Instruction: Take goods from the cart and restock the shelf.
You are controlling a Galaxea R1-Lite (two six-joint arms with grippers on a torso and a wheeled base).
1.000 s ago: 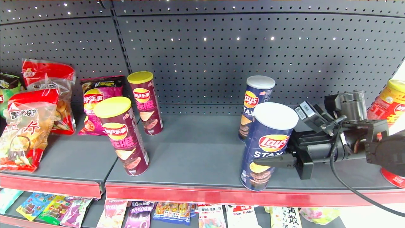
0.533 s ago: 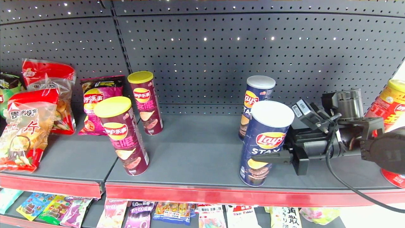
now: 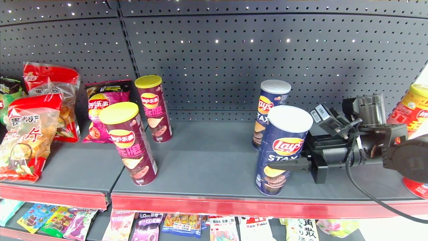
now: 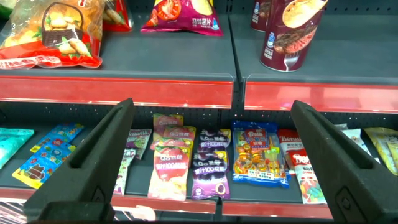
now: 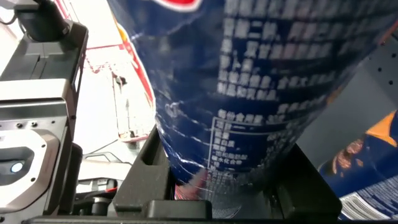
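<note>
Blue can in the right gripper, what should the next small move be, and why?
Probably open the right gripper and let go. The blue can looks upright, its base seemingly on the shelf just behind the red front edge, in front of a second blue can, with the gripper shut around its middle.

I get bright, even light; pinpoints glint through the pegboard (image 3: 234, 60). Head view bows at its edges, and shelf (image 3: 207, 160) shadows are soft.
</note>
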